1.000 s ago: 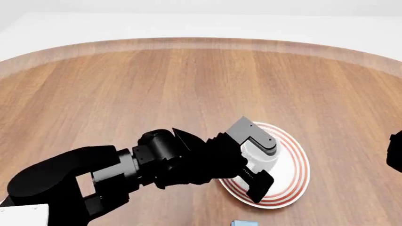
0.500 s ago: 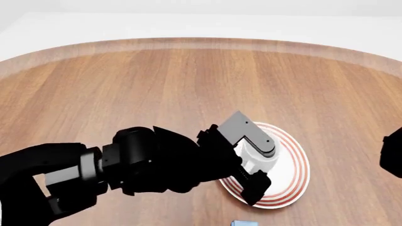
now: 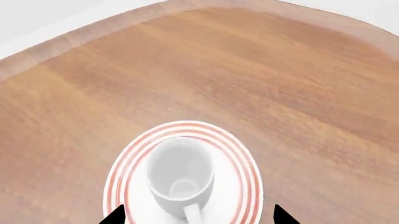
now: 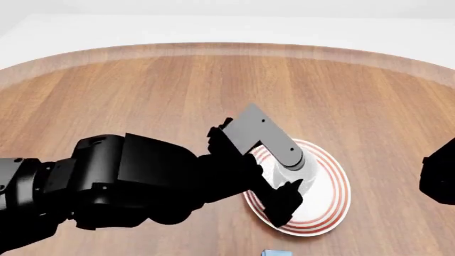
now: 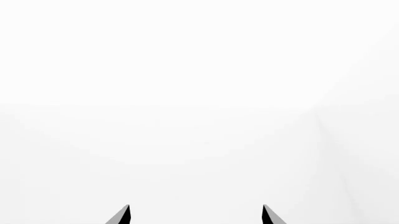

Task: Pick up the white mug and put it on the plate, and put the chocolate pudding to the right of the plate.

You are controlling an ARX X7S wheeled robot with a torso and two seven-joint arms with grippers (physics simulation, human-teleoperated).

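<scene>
**Sitting on the plate: mug half of the job looks done**

Sitting upright on the plate (image 3: 124, 158), the white mug (image 3: 179, 175) is a bit off centre, handle toward the left wrist cam. Left gripper (image 3: 196, 217) is above it w/ tips spread wide, one each side of the mug, touching nothing as far as I can see. From the head cam the left arm covers most of the mug; only part of its white wall shows between the fingers (image 4: 284, 200), plate rim w/ red rings clear to the right.

Right gripper (image 5: 195, 214): tips apart, pinching nothing, wrist cam sees only blank white. Its arm is just a dark shape at the right edge of the head view.

Chocolate pudding (image 4: 276, 253): only a sliver of light blue at the near edge of the head view, on the wooden table (image 4: 142, 96), near side of the plate, not right of it.

So: mug part looks done, I'd say. Pudding part not started.
</scene>
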